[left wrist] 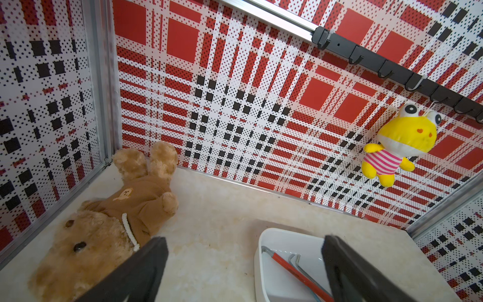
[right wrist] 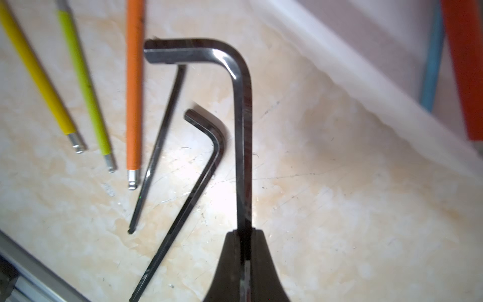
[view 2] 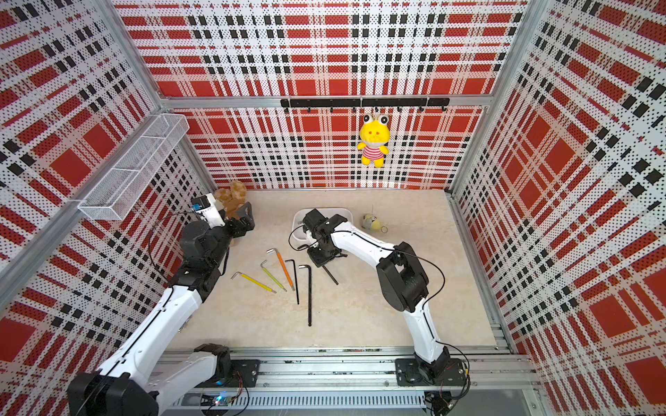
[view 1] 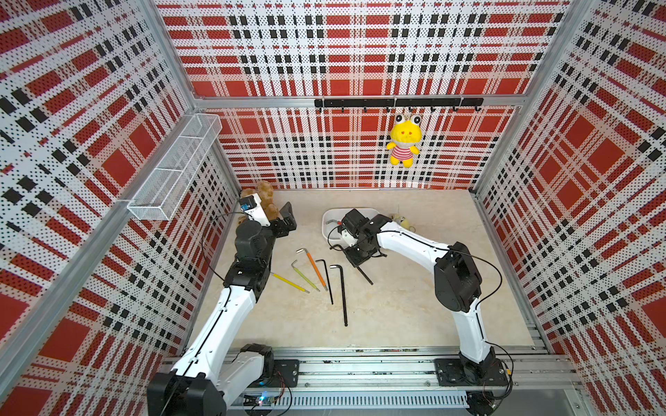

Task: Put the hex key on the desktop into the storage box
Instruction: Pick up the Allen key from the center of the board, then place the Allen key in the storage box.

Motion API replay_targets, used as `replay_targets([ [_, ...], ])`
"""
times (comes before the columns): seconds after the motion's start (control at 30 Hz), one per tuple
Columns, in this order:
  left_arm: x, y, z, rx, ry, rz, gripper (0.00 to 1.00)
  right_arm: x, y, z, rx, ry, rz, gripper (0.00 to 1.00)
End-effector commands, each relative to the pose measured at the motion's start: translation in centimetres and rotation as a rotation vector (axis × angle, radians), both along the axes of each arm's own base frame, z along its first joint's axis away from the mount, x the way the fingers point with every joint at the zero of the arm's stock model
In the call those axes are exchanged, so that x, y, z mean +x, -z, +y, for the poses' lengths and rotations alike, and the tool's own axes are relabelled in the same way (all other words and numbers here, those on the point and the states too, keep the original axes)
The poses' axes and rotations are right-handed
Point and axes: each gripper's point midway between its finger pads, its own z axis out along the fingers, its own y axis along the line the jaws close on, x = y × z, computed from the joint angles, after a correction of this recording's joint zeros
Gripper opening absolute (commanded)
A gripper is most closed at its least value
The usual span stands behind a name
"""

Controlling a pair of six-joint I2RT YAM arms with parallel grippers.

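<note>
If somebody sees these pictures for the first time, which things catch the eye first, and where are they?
Red plaid walls surround everything, and a yellow frog plush hangs from the hook rail on the back wall. In the middle of the desktop, coloured and black hex keys lie fanned out. Near the storage box, the right gripper has its jaws shut on a black hex key.

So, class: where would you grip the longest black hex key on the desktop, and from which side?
Probably its long arm near the straight end, from above, closing across the shaft. The longest black hex key lies flat on the desktop, and that stretch is clear of the thin black hex key; the bend sits close beside it.
</note>
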Motion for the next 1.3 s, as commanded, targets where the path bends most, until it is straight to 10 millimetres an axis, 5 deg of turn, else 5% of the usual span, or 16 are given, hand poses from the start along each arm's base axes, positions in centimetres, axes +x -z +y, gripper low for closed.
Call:
replay_targets([
  [0.0, -0.4, -0.4, 0.2, -0.001, -0.01, -0.012, 0.99, 0.5, -5.3, 0.7, 0.071, -0.142, -0.11, 0.0],
  [0.2, -0.4, -0.6, 0.1, -0.004, -0.003, -0.016, 0.99, 4.4, -9.4, 0.9, 0.147, -0.288, -0.269, 0.0],
  [0.4, -0.3, -0.6, 0.1, -0.004, -0.003, -0.017, 0.99, 9.9, -9.5, -0.4, 0.044, -0.369, -0.415, 0.0],
  [0.67, -0.3, -0.6, 0.2, 0.0, -0.007, -0.015, 0.99, 14.5, -5.8, -0.8, 0.027, -0.363, -0.409, 0.0],
  [1.27, -0.3, -0.4, 0.2, 0.002, -0.009, -0.007, 0.99, 15.6, 2.6, -0.5, 0.004, -0.329, -0.286, 0.0],
])
